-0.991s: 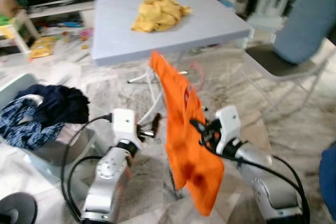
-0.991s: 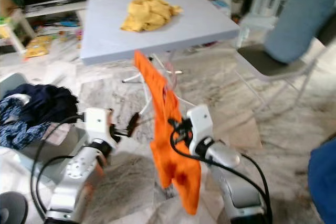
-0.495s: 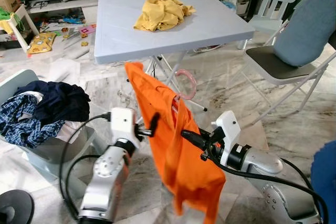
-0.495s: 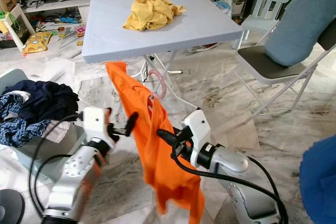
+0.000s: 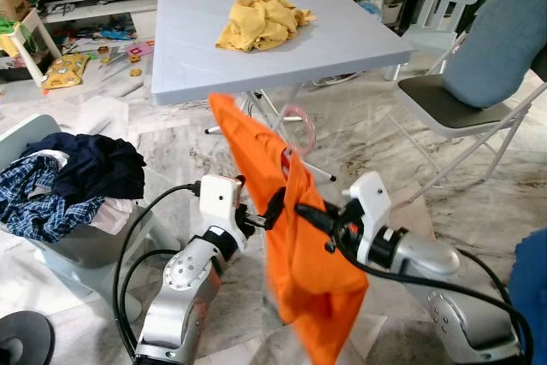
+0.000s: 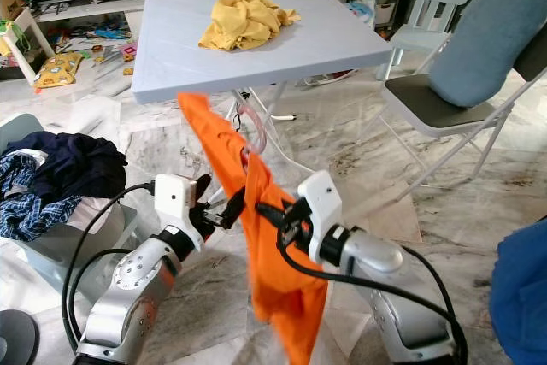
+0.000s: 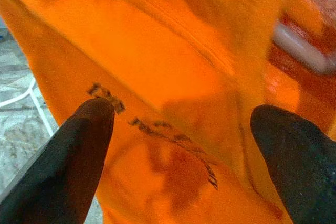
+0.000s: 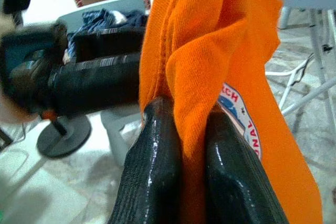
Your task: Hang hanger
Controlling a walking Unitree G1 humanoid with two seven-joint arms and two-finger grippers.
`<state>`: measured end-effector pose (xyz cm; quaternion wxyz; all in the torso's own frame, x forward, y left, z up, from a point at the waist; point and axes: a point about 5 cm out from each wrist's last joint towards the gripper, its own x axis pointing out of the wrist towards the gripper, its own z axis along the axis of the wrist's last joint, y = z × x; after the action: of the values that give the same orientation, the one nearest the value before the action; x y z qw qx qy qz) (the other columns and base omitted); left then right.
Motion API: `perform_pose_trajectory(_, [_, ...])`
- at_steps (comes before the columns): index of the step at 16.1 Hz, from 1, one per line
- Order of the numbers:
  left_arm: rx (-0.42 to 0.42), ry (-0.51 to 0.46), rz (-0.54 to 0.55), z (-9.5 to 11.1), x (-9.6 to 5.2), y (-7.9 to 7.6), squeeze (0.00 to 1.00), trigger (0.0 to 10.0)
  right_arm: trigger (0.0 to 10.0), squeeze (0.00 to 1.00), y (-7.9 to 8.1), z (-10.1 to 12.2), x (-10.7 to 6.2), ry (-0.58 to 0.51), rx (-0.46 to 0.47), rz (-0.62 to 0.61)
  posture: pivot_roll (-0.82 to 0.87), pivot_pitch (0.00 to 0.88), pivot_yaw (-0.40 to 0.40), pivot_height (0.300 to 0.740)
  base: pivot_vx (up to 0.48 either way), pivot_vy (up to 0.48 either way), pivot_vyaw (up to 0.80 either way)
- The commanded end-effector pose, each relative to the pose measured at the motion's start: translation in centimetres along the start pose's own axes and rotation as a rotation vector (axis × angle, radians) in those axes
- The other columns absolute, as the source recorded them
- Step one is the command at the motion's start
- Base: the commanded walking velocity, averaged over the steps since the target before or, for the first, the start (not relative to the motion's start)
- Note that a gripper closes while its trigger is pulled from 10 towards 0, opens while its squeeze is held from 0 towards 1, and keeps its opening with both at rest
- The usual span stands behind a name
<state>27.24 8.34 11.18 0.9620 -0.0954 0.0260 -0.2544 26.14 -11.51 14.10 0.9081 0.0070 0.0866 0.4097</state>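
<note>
Right gripper (image 8: 181,145) pinches the orange shirt (image 5: 295,237); left gripper (image 7: 184,145) spread wide. Your risk: cloth slides off the pink hanger (image 5: 301,126).

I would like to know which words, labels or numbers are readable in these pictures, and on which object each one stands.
"RCH" and "NAL": letter fragments on a round badge printed on the orange shirt, beside the right tool that pinches the cloth; the rest of the badge is folded away.
Dark print on the orange shirt between the left tool's open fingers: too blurred to read.
Nothing else is legible.
</note>
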Motion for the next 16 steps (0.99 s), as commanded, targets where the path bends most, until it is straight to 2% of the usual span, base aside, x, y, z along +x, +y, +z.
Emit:
perform_pose_trajectory(1, [0.019,0.010,-0.008,-0.1,-0.3,0.0,0.00,10.0,10.0,0.00,0.3,1.1,0.5,-0.048,-0.009,0.019,-0.14,0.017,0.010,0.740,0.000,0.000,0.00])
perform_pose_trajectory(3, [0.051,0.007,-0.009,-0.2,-0.5,0.4,0.00,10.0,10.0,0.00,1.1,1.5,0.6,-0.063,-0.004,0.077,-0.14,0.019,0.008,0.740,0.000,0.000,0.00])
perform_pose_trajectory(4, [0.070,-0.012,-0.037,0.3,-0.2,0.6,0.00,4.9,10.0,0.00,1.8,1.7,0.4,-0.067,-0.003,0.139,-0.14,0.021,0.008,0.740,0.000,0.000,0.00])
perform_pose_trajectory(6, [0.104,-0.011,-0.065,0.5,-0.1,0.6,0.00,1.7,10.0,0.00,2.0,1.7,0.2,-0.056,-0.007,0.163,-0.14,0.022,0.011,0.740,0.000,0.000,0.00])
perform_pose_trajectory(8, [0.126,-0.011,-0.049,0.6,-0.1,1.3,0.00,0.0,10.0,0.00,2.7,1.7,-0.1,-0.043,-0.007,0.223,-0.15,0.023,0.013,0.740,0.000,0.000,0.00])
perform_pose_trajectory(11, [0.168,-0.010,-0.013,0.7,0.0,2.4,0.00,0.0,10.0,0.00,3.1,1.6,-0.9,-0.017,0.002,0.285,-0.15,0.024,0.014,0.740,0.000,0.000,0.00])
perform_pose_trajectory(14, [0.207,0.005,0.073,0.6,-0.2,3.9,0.00,0.0,10.0,0.00,2.6,1.6,-1.5,0.010,-0.010,0.290,-0.15,0.024,0.013,0.740,0.000,0.000,0.00])
perform_pose_trajectory(16, [0.222,0.008,0.096,0.5,-0.2,4.3,0.00,0.0,10.0,0.00,2.5,1.6,-1.6,0.018,-0.012,0.297,-0.15,0.023,0.013,0.740,0.000,0.000,0.00])
